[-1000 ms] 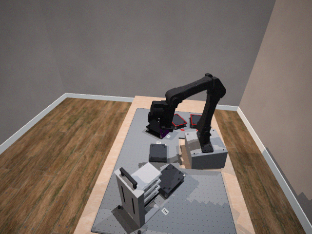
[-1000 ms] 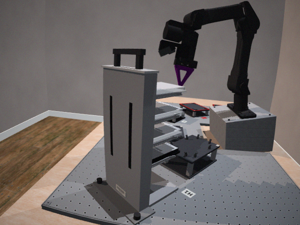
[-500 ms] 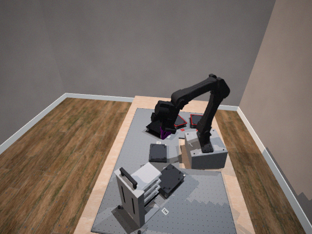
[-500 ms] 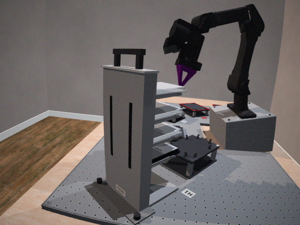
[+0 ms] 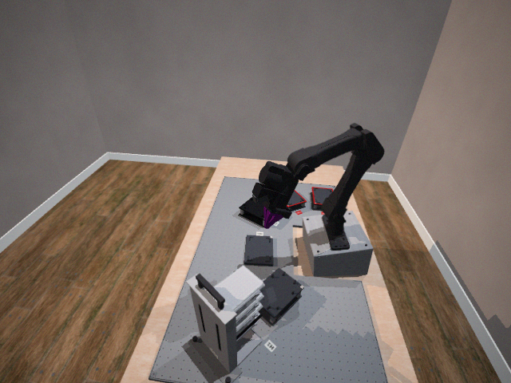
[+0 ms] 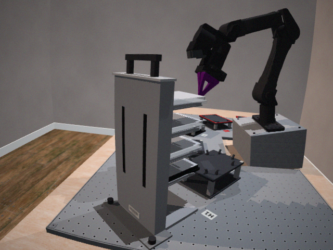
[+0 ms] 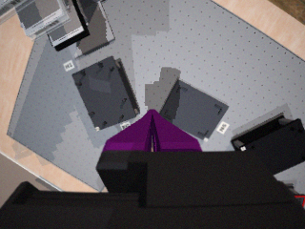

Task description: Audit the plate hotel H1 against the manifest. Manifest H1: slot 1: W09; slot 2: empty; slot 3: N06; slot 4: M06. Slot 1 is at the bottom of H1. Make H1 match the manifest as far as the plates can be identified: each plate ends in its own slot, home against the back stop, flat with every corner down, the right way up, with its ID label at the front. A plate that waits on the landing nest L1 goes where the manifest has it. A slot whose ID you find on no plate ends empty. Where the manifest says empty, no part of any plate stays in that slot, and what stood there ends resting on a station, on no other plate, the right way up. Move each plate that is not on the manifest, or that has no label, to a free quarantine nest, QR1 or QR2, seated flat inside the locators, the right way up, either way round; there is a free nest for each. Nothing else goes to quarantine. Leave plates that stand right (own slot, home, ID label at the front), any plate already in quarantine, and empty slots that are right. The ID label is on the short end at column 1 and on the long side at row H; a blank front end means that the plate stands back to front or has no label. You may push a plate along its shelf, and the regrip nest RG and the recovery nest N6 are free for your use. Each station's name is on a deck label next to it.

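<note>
Plate hotel H1, the grey slotted tower (image 6: 139,129): purple-fingered gripper (image 6: 203,91), pressed together and empty, would stay clear of the shelves when descending.

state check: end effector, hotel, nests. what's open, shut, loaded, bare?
End effector: shut, holding nothing, high above the deck.
Plate hotel: upright, plates on its shelves, labels unreadable.
Raised nest beside the hotel: bare.
Flat grey nest: bare.
Red-edged nest: no plate visible.
Black block: resting on the deck.
</note>
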Robot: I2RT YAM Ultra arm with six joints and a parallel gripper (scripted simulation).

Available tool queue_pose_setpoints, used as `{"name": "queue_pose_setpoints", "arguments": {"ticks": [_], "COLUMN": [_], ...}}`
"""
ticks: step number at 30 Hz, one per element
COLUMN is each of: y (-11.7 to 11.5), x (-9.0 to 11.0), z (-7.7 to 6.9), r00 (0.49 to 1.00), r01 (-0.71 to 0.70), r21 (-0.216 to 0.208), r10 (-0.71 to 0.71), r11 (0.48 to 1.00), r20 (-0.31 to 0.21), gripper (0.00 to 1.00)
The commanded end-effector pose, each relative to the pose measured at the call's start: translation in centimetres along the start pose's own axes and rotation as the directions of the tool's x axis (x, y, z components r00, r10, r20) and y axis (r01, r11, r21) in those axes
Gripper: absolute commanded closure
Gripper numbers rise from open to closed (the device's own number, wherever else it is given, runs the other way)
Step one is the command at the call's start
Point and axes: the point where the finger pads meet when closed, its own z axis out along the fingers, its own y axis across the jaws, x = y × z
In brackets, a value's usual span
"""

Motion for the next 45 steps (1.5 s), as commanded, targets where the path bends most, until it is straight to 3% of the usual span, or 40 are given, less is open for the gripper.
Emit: {"name": "queue_pose_setpoints", "arguments": {"ticks": [1,14,16,26,33,45], "y": [0.3,0.3,0.3,0.3,0.6,4.6], "x": [-1.5,-1.5,-1.5,-1.5,-1.5,-1.8], "z": [-0.7,-0.7,-0.7,-0.7,-0.6,-0.1], "r00": [0.994,0.951,0.951,0.889,0.889,0.889], "r01": [0.069,0.231,0.231,0.355,0.356,0.355], "r21": [-0.018,-0.057,-0.057,-0.071,-0.071,-0.072], "r10": [-0.067,-0.213,-0.213,-0.313,-0.314,-0.312], "r11": [0.997,0.971,0.971,0.932,0.932,0.932], "r20": [0.086,0.225,0.225,0.333,0.334,0.335], "gripper": [1.00,1.00,1.00,1.00,1.00,1.00]}}
